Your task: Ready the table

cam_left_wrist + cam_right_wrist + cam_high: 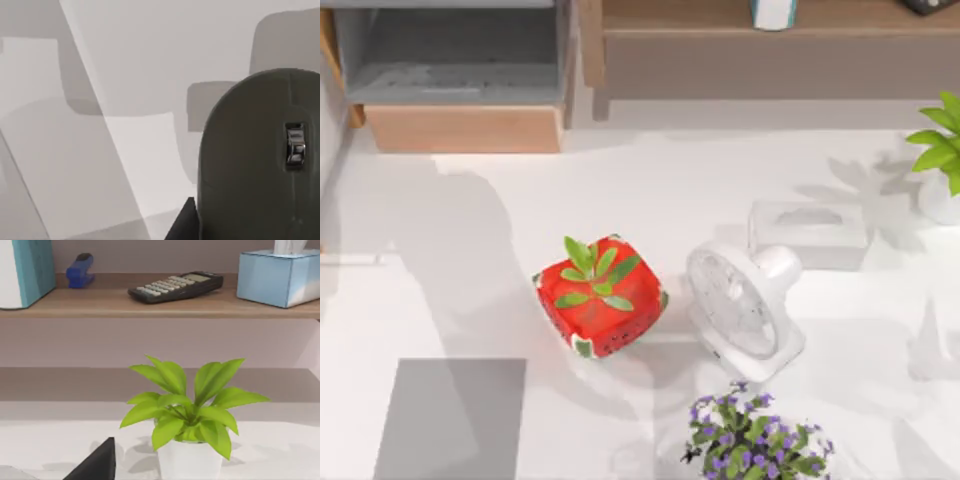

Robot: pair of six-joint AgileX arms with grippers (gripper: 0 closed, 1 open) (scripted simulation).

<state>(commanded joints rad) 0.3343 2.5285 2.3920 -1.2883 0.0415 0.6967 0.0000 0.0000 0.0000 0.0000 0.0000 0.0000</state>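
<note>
The white table (pixel 720 170) spreads across the top view. On it a red watermelon-patterned pot (pixel 601 297) with a small green plant stands near the middle. A white desk fan (pixel 744 305) lies to its right. In the left wrist view a grey mouse (pixel 255 165) with a metal scroll wheel looms very close, over the table (pixel 150 50). A dark part of my left gripper (pixel 184 222) shows beside the mouse. A dark tip of my right gripper (pixel 97 465) shows in the right wrist view, near a leafy green plant in a white pot (pixel 187 427).
A grey square pad (pixel 450 418) lies at the front left. A white tissue box (pixel 808 233) sits behind the fan, and a purple-flowered plant (pixel 755 440) stands in front. The wood shelf unit (pixel 770 45) at the back holds a calculator (pixel 175 286), a blue stapler (pixel 80 270) and a blue tissue box (pixel 280 277).
</note>
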